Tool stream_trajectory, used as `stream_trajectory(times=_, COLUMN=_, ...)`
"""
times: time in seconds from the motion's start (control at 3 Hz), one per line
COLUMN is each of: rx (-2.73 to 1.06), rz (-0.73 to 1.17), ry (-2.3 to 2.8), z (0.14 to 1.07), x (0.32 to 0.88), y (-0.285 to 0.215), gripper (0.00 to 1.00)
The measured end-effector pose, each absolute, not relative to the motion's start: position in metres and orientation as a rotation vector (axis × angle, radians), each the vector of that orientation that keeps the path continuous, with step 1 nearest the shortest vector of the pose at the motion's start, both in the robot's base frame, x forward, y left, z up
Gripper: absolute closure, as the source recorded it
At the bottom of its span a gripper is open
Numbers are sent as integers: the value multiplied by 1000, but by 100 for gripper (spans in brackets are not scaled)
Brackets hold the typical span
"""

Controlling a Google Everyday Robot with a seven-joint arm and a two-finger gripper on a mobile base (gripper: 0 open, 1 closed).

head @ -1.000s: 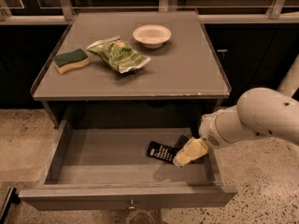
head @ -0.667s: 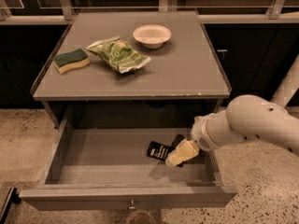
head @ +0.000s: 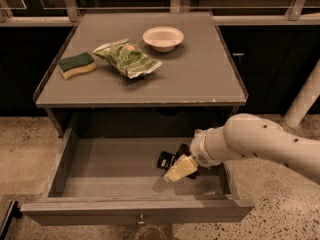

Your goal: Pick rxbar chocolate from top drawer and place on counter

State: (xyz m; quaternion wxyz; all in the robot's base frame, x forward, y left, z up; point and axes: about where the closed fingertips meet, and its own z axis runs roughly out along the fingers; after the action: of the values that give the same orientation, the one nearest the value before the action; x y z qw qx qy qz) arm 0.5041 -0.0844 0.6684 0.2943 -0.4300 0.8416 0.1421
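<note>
The rxbar chocolate [head: 166, 160], a small flat black wrapper, lies on the floor of the open top drawer [head: 135, 210], right of its middle. My gripper [head: 181, 168] reaches into the drawer from the right on a white arm. It sits right at the bar's right end and covers part of it. It is open and does not hold the bar. The grey counter [head: 200, 74] is directly above the drawer.
On the counter lie a green and yellow sponge [head: 76, 65] at the left, a crinkled green chip bag [head: 129, 59] in the middle and a white bowl [head: 163, 37] at the back. A white post [head: 305, 99] stands at the right. Dark cabinets are behind.
My arm has moved left and slightly down inside the drawer, bringing the gripper closer over the bar's right end. The bar has stayed in place.
</note>
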Motion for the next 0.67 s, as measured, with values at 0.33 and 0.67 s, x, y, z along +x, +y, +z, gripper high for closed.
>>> stream_trajectory(times=0.33, rx=-1194, rz=391, ry=2246, z=647, x=506, y=-71, gripper=0)
stream_trajectory(times=0.67, rx=-1213, rz=411, ry=2276, z=624, x=504, y=-62, gripper=0)
